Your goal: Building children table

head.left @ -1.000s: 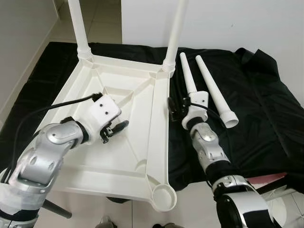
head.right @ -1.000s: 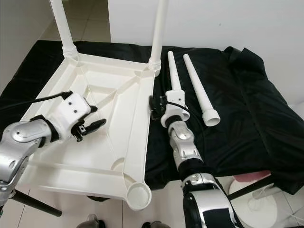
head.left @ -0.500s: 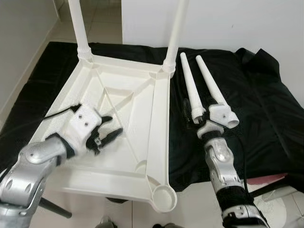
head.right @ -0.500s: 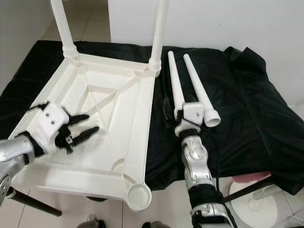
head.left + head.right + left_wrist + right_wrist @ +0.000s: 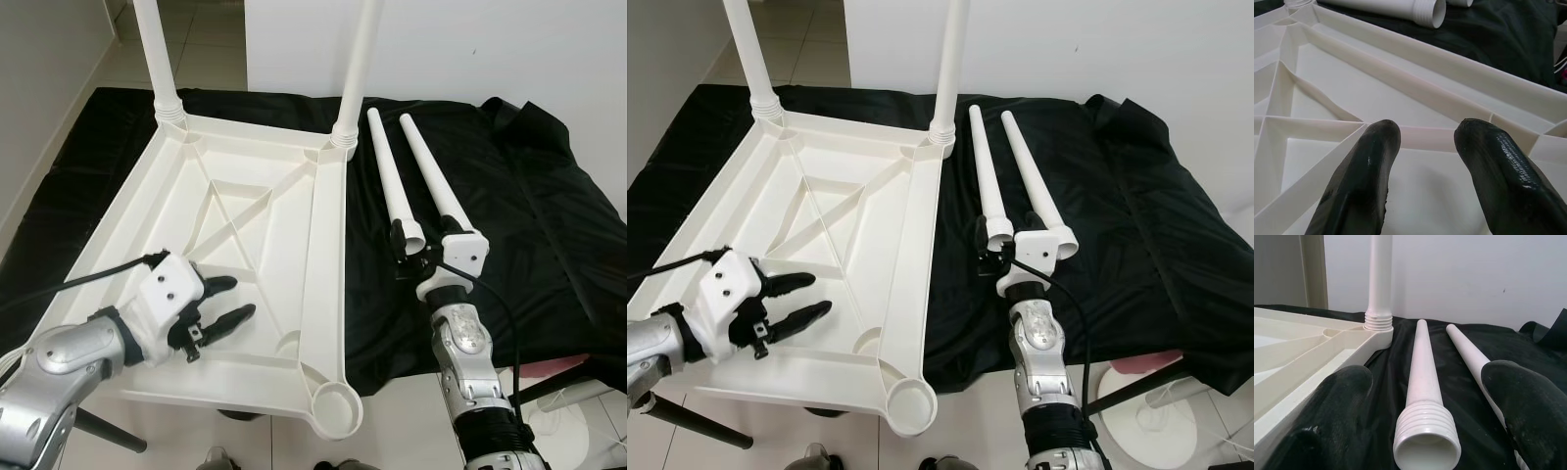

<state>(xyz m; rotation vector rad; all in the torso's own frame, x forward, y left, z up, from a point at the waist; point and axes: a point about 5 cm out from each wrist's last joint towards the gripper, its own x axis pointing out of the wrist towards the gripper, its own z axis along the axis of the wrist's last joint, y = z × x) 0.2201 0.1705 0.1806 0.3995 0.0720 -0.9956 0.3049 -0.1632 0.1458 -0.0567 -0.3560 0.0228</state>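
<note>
The right hand (image 5: 1420, 431) has slid back to the threaded end of the nearer loose leg (image 5: 390, 176), fingers wide. The left hand (image 5: 220, 304), spread, hovers over the upturned table (image 5: 323, 255) at seven o'clock on black cloth (image 5: 529, 196).

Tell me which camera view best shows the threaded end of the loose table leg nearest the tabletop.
The right wrist view: the threaded end sits close up between the open right pincer fingers, ridges and hollow mouth clear. The eye views show the whole loose leg from above, threads small. The left wrist view catches that end at its edge.
</note>
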